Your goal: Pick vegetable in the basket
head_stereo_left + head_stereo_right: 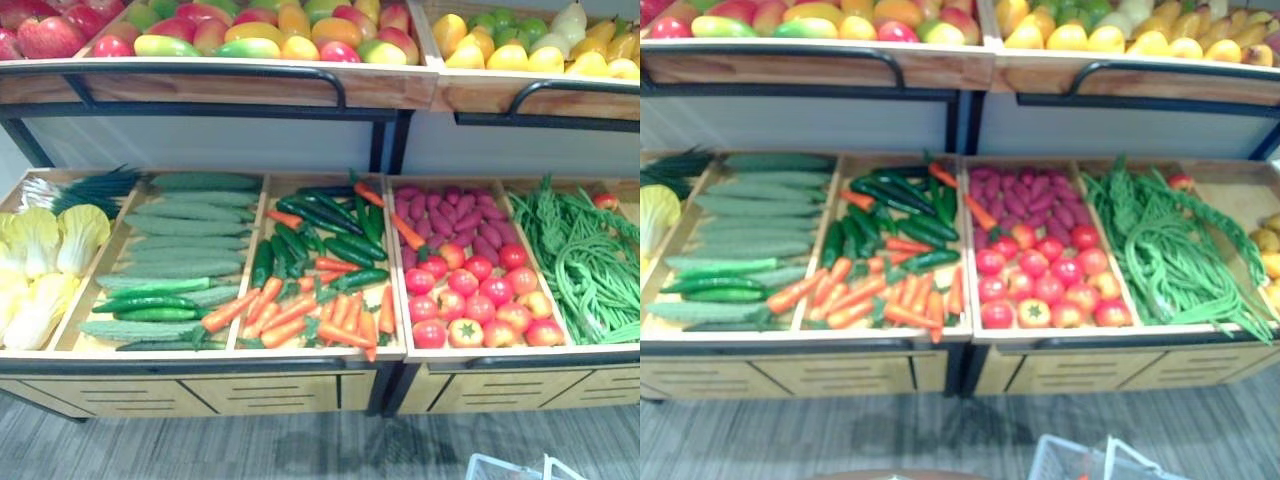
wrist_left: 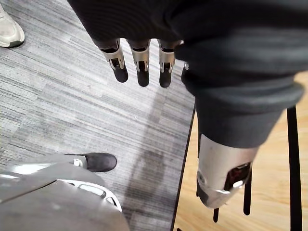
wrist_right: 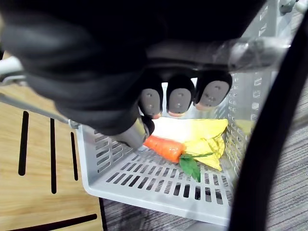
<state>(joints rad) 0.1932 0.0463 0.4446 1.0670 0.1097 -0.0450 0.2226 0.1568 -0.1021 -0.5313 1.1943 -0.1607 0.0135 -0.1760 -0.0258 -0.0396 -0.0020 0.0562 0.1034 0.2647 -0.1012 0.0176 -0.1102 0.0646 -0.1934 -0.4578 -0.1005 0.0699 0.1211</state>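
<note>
The right robot hand is curled round the handle of a pale slatted basket, fingers wrapped over the bar and thumb tucked below it, so the basket hangs under the palm. On the basket's floor lies a carrot, flat, with its long axis running from the thumb's side towards the far wall. Its narrow orange tip points towards the thumb and its green leafy end points away. The leafy end touches a yellow-white cabbage lying just beside it.

The left robot hand hangs with fingers straight and relaxed, holding nothing, pointing down at the grey floor. A person's pale shoe stands well apart from it.

Ahead, the wooden surface holds cucumbers, more carrots, dark green peppers, tomatoes and long beans. A shelf of fruit sits above.
</note>
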